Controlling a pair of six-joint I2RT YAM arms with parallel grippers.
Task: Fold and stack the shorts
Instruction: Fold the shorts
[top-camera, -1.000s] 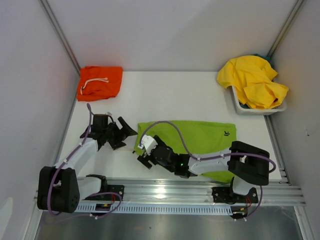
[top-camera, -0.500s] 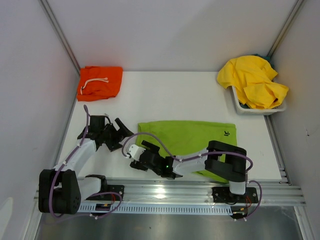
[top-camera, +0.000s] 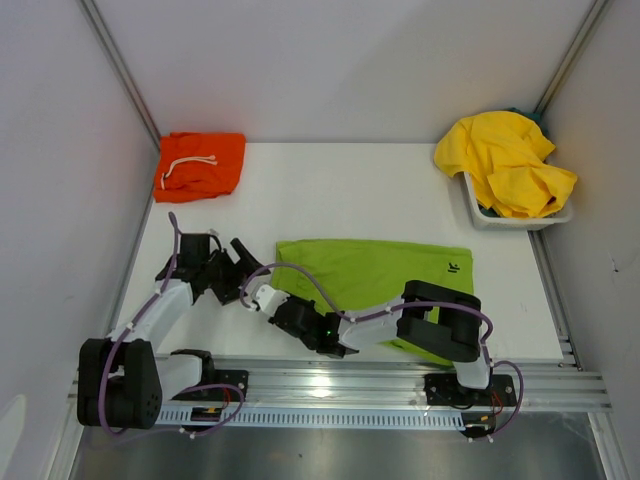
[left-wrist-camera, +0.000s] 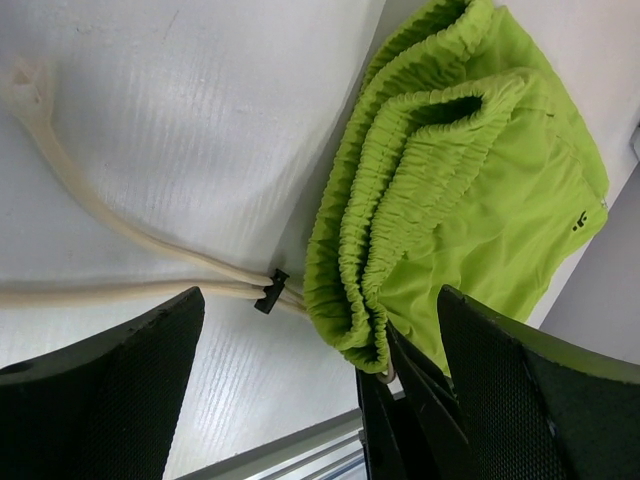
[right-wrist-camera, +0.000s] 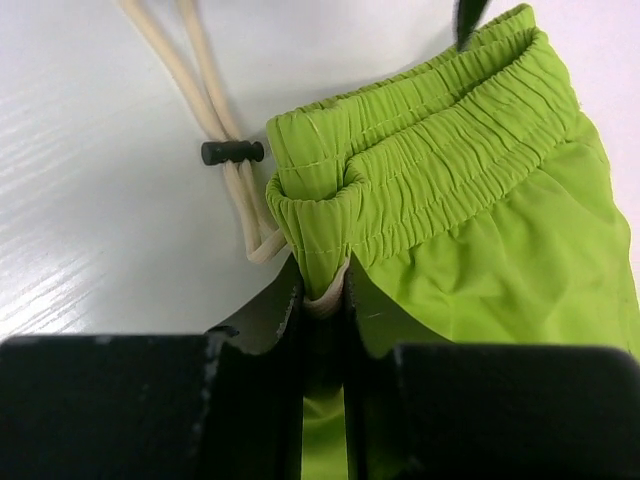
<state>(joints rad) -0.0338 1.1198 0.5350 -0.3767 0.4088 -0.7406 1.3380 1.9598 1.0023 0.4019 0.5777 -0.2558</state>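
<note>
My right pincer (right-wrist-camera: 322, 290) clenched on the lime green shorts (right-wrist-camera: 470, 200).
I grasp the waistband corner at their 9 o'clock edge; they lie flat on the tabletop (top-camera: 330, 190); my left pincer (left-wrist-camera: 315, 340) gapes released beside it.

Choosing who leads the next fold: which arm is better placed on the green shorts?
Right. The right gripper is shut on the green shorts at the waistband corner, likely ready to pull it over. The left gripper hangs open beside the waistband, gripping nothing.
</note>
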